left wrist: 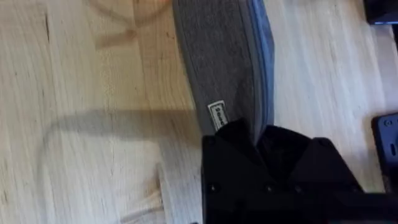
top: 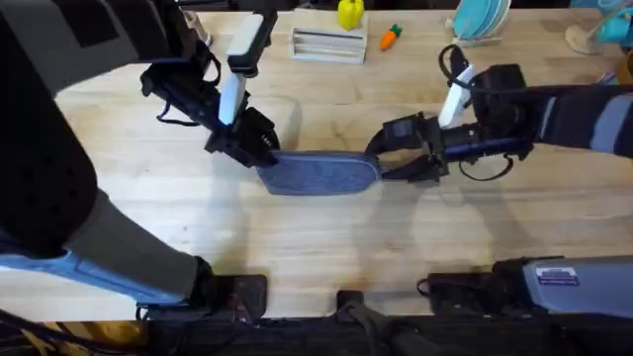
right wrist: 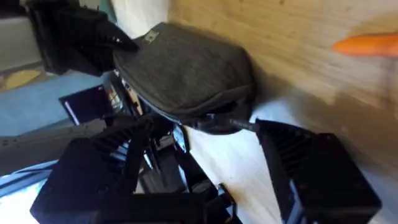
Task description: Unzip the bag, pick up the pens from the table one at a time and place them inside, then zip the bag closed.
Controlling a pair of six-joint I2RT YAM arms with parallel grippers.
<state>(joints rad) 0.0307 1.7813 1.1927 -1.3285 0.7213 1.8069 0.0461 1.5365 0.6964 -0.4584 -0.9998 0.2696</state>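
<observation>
Pale planks of the table [top: 297, 247] carry the bag [top: 318, 174] near the middle, lying lengthwise between the two arms. At its left end the left gripper [top: 259, 148] is clamped on the fabric beside a small white label [left wrist: 218, 116]. At the other end the right gripper [top: 396, 156] has its jaws spread around the bag's rounded tip. Toward the far edge lie a carrot toy [top: 391, 38] and a yellow object [top: 350, 14].
</observation>
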